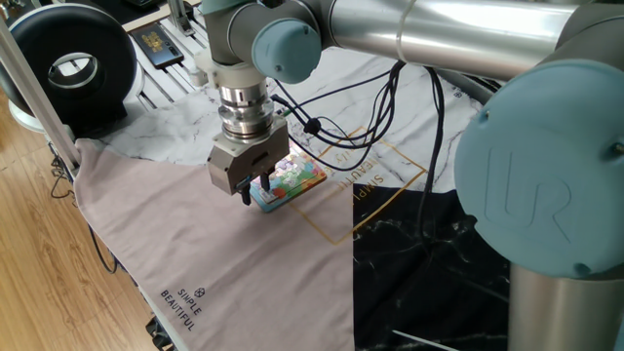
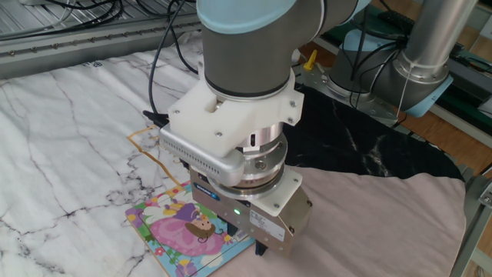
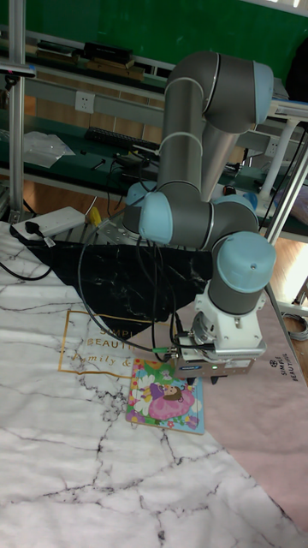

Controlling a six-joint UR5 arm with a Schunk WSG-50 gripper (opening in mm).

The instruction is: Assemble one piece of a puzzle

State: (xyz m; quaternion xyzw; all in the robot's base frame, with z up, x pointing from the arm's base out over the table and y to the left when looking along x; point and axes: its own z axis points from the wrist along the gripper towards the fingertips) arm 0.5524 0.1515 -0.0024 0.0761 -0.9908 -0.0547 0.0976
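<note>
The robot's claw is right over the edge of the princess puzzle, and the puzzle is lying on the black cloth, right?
Not quite. The claw is at the edge of the puzzle, but the puzzle lies partly on the white marble-patterned cloth, partly on the pink one. The black cloth is farther back. The tall fixed view shows it best.

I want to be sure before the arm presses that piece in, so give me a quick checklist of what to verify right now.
1. Puzzle lies flat on the cloth: ok.
2. Pincer is over the puzzle's edge on the pink cloth: ok.
3. Pincer is holding a piece: no, the tips stand open with nothing between them.
4. Piece is lined up with its gap: cannot tell, no gap is visible.
5. Black cables hang clear of the puzzle picture: ok.
6. Nothing else lies on the puzzle's visible picture: ok.
</note>
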